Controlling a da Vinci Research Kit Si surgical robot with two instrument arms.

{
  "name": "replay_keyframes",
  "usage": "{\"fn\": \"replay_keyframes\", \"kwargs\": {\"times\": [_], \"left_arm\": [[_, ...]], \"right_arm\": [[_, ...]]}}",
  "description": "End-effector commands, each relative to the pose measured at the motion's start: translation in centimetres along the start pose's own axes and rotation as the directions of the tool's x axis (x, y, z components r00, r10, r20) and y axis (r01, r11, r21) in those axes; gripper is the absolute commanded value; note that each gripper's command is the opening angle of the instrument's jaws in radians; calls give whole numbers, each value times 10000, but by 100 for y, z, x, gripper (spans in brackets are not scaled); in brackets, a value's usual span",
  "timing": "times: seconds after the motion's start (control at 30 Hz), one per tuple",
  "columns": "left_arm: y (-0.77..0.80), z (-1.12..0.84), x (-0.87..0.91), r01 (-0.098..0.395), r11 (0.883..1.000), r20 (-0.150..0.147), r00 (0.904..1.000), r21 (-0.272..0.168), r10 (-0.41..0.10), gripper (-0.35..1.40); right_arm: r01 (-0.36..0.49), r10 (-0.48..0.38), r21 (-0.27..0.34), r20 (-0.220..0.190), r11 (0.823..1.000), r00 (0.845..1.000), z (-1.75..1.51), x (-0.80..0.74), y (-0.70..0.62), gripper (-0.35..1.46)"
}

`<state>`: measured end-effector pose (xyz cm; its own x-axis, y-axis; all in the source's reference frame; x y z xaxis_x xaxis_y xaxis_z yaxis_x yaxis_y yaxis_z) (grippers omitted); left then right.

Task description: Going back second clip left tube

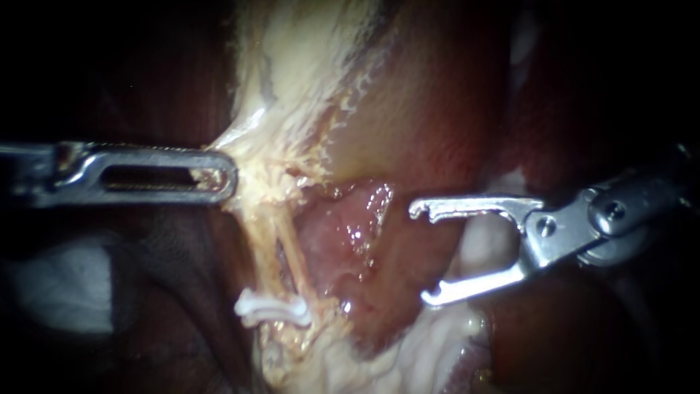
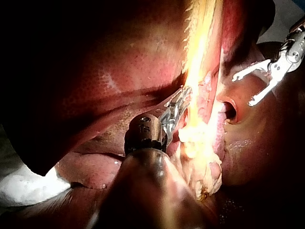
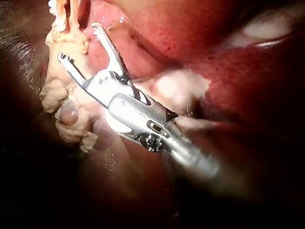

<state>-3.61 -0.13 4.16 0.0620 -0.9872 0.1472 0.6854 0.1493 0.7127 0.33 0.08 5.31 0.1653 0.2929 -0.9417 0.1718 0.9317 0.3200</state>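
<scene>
My left instrument (image 1: 227,176) comes in level from the left, its slotted jaws shut on the pale fatty tissue (image 1: 271,171) at the gallbladder's (image 1: 313,58) neck; the left wrist view shows the same grip (image 2: 183,97). Two thin pale tubes (image 1: 290,252) run down from there, close together. A white clip (image 1: 273,310) sits across their lower end. My right instrument (image 1: 421,254) stands to the right of the tubes, clear of them. Its hook-tipped jaws are wide open and hold nothing, as the right wrist view (image 3: 78,42) also shows.
Dark red liver (image 1: 437,109) surrounds the field, with a glistening raw pink patch (image 1: 350,226) between the tubes and my right instrument. White gauze (image 1: 65,284) lies at the lower left. Pale fatty tissue (image 1: 408,350) bunches below the right instrument's lower jaw.
</scene>
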Motion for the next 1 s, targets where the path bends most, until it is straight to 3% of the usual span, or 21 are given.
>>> {"fn": "replay_keyframes", "kwargs": {"times": [0.03, 0.17, 0.53, 0.83, 1.0], "left_arm": [[0, 2, 1, -2, 10000, 17, 10000, -26, 2, -35], [3, 13, 8, -29, 10000, 101, 9999, -91, 30, -35], [7, 70, 34, -39, 9998, -26, 10000, 174, 39, -35], [-3, 92, 28, 7, 9998, -51, 10000, 205, -6, -35], [-4, 96, 26, 11, 9997, -69, 10000, 224, -10, -35]], "right_arm": [[56, -56, -15, 51, 10000, 10000, -2, 1, 1, 59], [143, -142, -54, 75, 9999, 9999, -6, 2, 1, 59], [245, -245, -94, 70, 9997, 9997, -9, 1, 2, 59], [245, -245, -91, 71, 9997, 9997, -11, 1, 1, 60], [246, -245, -90, 71, 9997, 9997, -11, 1, 1, 60]]}}
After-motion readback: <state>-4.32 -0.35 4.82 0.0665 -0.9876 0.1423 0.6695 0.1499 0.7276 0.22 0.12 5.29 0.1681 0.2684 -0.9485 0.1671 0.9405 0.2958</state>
